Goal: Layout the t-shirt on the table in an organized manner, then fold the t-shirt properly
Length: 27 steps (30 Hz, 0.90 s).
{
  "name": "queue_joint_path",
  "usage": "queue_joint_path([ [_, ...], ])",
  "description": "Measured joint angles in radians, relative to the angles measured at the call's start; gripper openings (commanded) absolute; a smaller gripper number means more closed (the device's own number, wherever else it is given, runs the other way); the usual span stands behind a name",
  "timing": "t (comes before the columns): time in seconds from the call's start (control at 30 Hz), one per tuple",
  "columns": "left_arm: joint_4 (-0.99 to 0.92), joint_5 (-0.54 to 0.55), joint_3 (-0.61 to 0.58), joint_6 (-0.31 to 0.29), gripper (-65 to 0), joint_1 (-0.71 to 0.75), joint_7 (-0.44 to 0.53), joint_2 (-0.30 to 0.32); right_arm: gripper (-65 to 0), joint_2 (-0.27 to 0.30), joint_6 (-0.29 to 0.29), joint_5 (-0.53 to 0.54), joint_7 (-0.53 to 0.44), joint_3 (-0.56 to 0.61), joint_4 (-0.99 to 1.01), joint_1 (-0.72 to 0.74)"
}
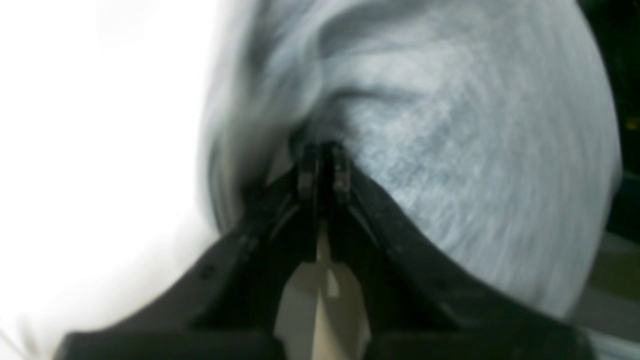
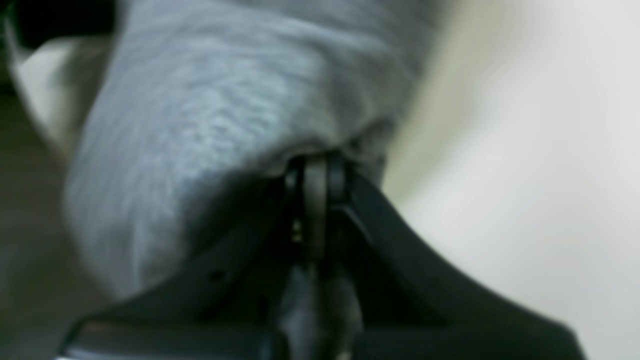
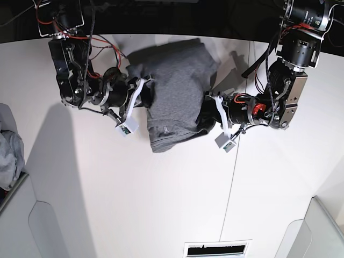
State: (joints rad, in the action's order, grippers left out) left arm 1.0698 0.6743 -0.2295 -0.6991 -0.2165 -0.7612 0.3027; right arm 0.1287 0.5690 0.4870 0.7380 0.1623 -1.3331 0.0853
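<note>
White counter (image 3: 134,204) spreads wide beneath the t-shirt (image 3: 174,91), which hangs bunched between both arms near the counter's far edge. Left claw (image 1: 324,150) and right claw (image 2: 315,167) are each pinched shut on a fold of grey cloth — a thin grip, so a quick pull could slip one side and leave the shirt lopsided.

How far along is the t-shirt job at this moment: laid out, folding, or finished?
Early stage. Done: both arms have picked up the t-shirt. In hand: the left gripper and right gripper are each shut on a pinch of cloth at opposite sides, and the shirt hangs bunched and creased between them above the table. Left: spreading it flat, then every fold.
</note>
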Motion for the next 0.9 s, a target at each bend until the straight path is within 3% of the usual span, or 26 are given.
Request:
queue_joint_path([
  [0.27, -0.030, 0.003, -0.001, 0.007, -61.0, -0.061, -0.018, -0.003, -65.0, -0.076, 0.000, -0.050, 0.003, -0.001, -0.031, -0.047],
  [0.4, 0.011, 0.122, -0.004, 0.010, -61.0, -0.058, -0.082, 0.033, -65.0, -0.076, 0.000, -0.052, -0.001, -0.059, -0.031, -0.037],
  [0.53, 0.098, 0.214, -0.005, 0.010, -61.0, -0.048, -0.115, 0.113, -65.0, -0.073, 0.000, -0.053, -0.005, -0.156, -0.031, -0.031],
  [0.77, 0.255, 0.256, -0.006, 0.010, -61.0, 0.051, -0.131, 0.200, -65.0, -0.061, 0.000, 0.039, 0.017, -0.259, -0.033, -0.030],
  [0.9, 0.331, 0.261, 0.032, 0.010, -61.0, 0.136, -0.137, 0.219, -65.0, -0.029, 0.000, 0.046, 0.097, -0.287, -0.050, -0.031],
])
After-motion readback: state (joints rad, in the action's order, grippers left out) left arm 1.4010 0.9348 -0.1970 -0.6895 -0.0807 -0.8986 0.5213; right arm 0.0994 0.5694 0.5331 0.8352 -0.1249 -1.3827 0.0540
